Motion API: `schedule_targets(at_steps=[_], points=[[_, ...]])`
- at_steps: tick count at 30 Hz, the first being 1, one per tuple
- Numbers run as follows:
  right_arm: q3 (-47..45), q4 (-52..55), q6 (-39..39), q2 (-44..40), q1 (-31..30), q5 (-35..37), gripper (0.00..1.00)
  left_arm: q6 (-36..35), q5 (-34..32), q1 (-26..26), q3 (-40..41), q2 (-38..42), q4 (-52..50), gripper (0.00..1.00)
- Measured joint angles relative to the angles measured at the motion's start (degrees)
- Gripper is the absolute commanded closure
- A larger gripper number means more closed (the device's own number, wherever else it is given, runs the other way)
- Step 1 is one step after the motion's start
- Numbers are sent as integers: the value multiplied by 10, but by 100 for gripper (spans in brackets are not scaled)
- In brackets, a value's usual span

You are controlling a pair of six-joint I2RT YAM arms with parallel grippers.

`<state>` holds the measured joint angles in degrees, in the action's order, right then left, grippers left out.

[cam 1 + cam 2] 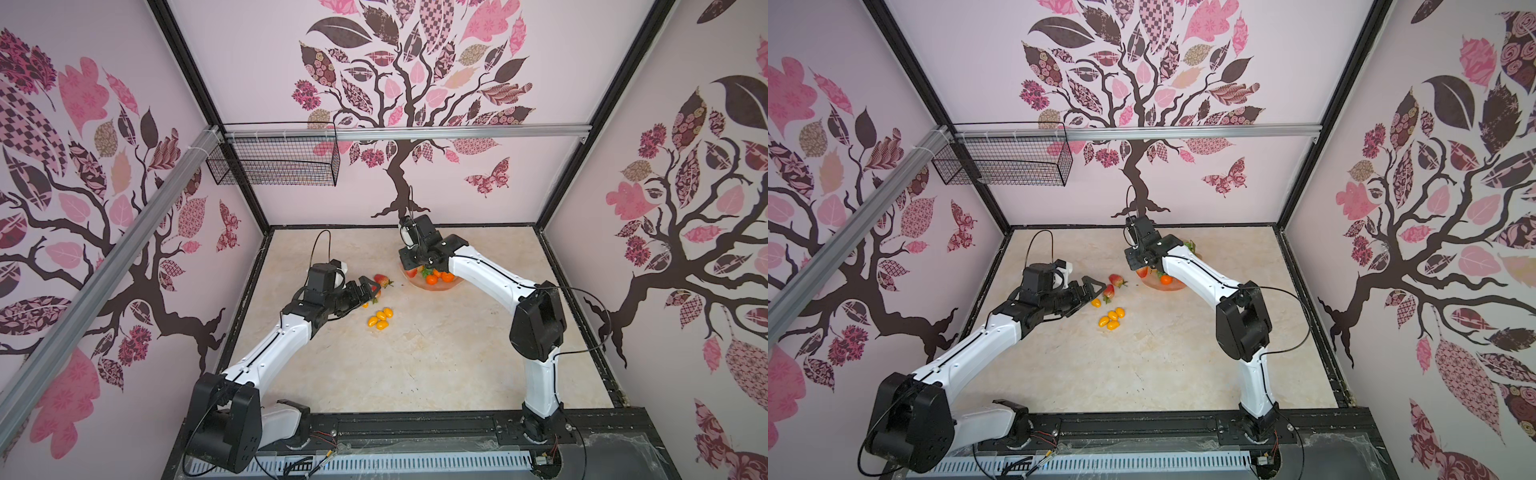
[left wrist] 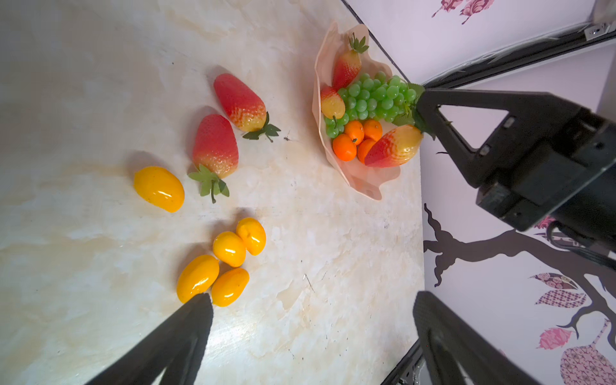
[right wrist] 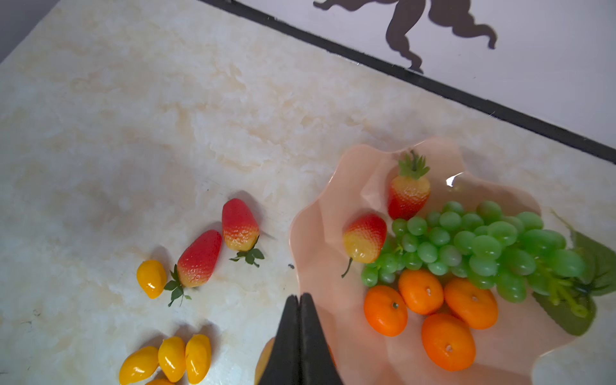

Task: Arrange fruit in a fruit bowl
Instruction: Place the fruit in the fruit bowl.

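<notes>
Marbled tabletop (image 1: 415, 353) bears loose fruit (image 1: 380, 319); tree-patterned walls (image 1: 415, 83).

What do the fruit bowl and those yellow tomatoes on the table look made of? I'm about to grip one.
Fruit bowl: thin translucent peach plastic, probably; its wavy wall lets light through and carries a bright glint. Yellow tomatoes: smooth glossy plastic by the look; crisp white glints on each.

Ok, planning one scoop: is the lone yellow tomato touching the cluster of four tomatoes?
Apart. The left wrist view shows bare table between the lone tomato and the cluster of four tomatoes.
</notes>
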<state>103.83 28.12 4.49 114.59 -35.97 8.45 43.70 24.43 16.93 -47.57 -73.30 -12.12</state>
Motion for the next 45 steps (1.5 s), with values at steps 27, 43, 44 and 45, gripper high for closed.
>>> schedule_targets(at_steps=[27, 43, 44, 45], points=[[-196, -439, -356, -2, 94, -178, 100, 90, 54, -14, -154, -158, 70, 2], [-174, -450, -434, 66, 94, -181, 100, 121, 78, -39, -160, -177, 109, 2], [-173, -450, -436, 71, 94, -180, 100, 121, 78, -39, -160, -177, 108, 2], [-171, -451, -438, 74, 94, -179, 100, 121, 78, -39, -160, -177, 108, 2]])
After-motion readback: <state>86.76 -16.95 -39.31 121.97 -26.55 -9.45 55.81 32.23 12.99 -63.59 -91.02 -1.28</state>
